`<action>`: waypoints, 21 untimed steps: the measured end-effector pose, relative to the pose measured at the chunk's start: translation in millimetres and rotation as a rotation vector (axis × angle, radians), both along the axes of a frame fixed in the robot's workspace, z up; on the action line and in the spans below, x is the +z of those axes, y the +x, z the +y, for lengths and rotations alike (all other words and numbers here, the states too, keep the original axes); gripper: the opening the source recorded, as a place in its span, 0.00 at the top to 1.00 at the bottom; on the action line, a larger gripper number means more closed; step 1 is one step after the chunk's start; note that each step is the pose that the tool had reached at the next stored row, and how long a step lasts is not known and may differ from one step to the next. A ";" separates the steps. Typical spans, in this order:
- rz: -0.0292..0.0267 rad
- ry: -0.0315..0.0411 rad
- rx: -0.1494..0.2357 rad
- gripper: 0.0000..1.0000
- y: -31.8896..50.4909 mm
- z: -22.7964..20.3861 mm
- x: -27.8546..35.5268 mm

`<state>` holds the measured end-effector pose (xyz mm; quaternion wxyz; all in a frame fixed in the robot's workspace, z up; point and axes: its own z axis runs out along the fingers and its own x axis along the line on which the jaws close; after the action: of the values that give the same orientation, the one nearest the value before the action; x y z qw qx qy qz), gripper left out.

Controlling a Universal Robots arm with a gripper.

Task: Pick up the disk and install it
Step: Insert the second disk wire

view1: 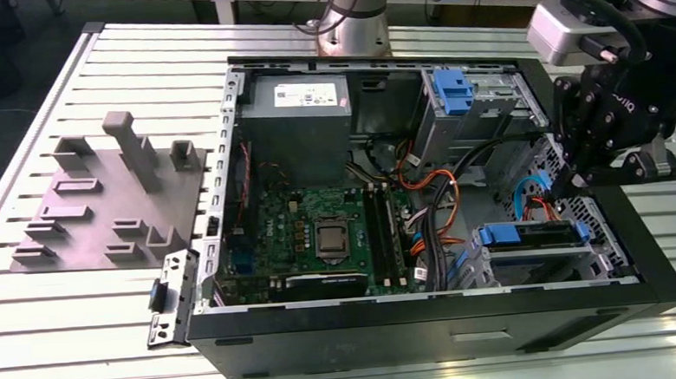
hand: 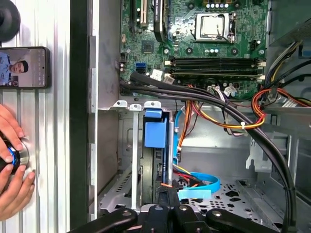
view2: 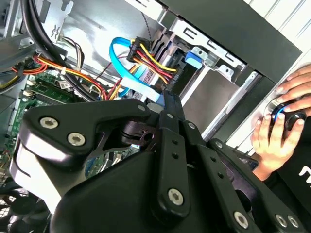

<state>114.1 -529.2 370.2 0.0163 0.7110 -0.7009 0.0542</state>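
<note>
Gripper [view1: 564, 191] hangs inside the open case [view1: 437, 310], fingers pressed together and gripping nothing I can make out. Disk [view1: 531, 236] sits in the drive cage at 4 o'clock of the motherboard [view1: 317, 234] in the exterior view, with the gripper at its 1 o'clock, just above. First wrist view: disk [hand: 155, 135] edge-on in its slot, blue cable [hand: 199, 187] beside it.

Open black metal computer case [view1: 438, 327] on a pale grey ribbed table [view1: 80, 342]; green motherboard [view1: 317, 234]; bright blue plastic disk carrier [view1: 531, 233]; orange, red, yellow and black wire bundles [hand: 223, 114]; light blue flat cable [hand: 199, 187]; matte black gripper [view1: 577, 182]
</note>
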 end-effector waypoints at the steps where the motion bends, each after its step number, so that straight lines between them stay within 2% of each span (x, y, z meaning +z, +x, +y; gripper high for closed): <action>1: 0.0027 0.0001 -0.001 0.89 0.0 1.1 0.0; 9: 0.0108 0.0005 -0.001 0.89 0.0 1.9 -1.6; 11: 0.0160 0.0003 -0.002 0.89 0.0 2.1 -2.1; 14: 0.0278 0.0034 -0.003 0.89 0.0 2.1 -3.4; 17: 0.0366 0.0139 -0.004 0.83 0.0 2.2 -4.3; 21: 0.0435 0.0358 -0.005 0.82 0.0 2.2 -5.5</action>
<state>114.1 -527.0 364.7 0.0190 0.7104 -0.7031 0.0262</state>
